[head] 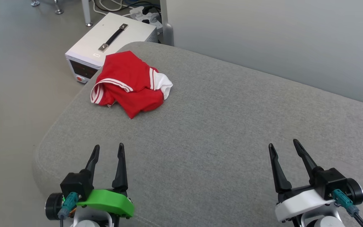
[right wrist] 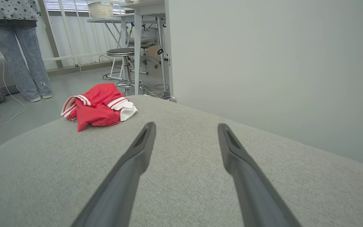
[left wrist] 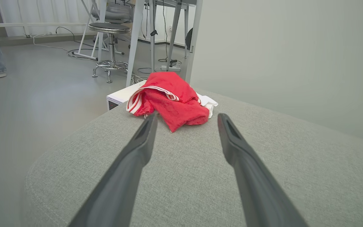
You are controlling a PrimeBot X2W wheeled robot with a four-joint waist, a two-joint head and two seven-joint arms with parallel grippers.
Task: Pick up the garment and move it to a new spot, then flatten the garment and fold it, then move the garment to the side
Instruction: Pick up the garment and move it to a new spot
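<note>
The garment lies crumpled in a heap near the far left corner of the grey cushioned surface, red with a white sleeve and striped trim showing. In the left wrist view the garment sits straight ahead beyond the fingertips; in the right wrist view the garment is ahead to the left. My left gripper stands open at the near left, well short of the heap. My right gripper stands open at the near right, far from it. Both hold nothing.
A white box-shaped device with a black handle stands on the floor just behind the surface's far left corner. A grey wall runs along the back. A person's legs, stools and table legs stand farther off.
</note>
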